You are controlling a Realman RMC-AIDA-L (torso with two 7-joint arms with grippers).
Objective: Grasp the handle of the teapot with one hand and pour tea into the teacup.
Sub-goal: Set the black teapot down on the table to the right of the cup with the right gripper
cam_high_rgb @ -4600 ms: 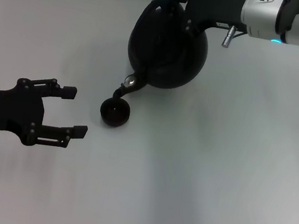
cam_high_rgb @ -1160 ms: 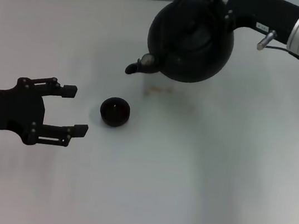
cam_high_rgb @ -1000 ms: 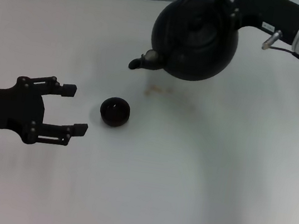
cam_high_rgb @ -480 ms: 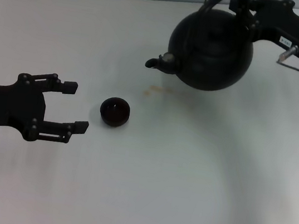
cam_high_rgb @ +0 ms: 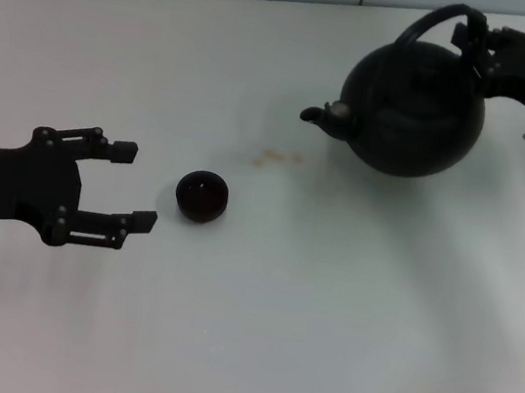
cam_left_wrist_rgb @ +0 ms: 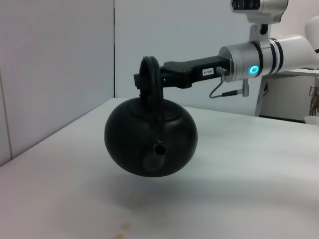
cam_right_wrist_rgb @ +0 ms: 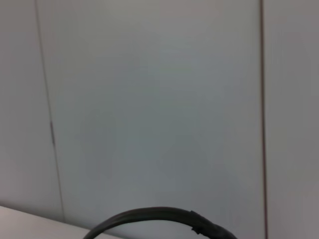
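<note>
Right tool [cam_high_rgb: 475,43] clenching teapot [cam_high_rgb: 416,111] handle [cam_high_rgb: 437,23], white table [cam_high_rgb: 327,295], stain [cam_high_rgb: 278,157], pale wall [cam_right_wrist_rgb: 149,99]

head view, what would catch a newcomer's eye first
The big round black teapot at the far right, held by its arched handle in the right hand; the left wrist view shows it hanging clear of the table. Next, the tiny black teacup mid-table, with the open left hand just beside it.

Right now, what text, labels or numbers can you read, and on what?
White label on the right gripper body: too small to read.
Same label in the left wrist view, beside the teapot handle: blurred, unreadable.
Teapot, teacup, left gripper: no text.
</note>
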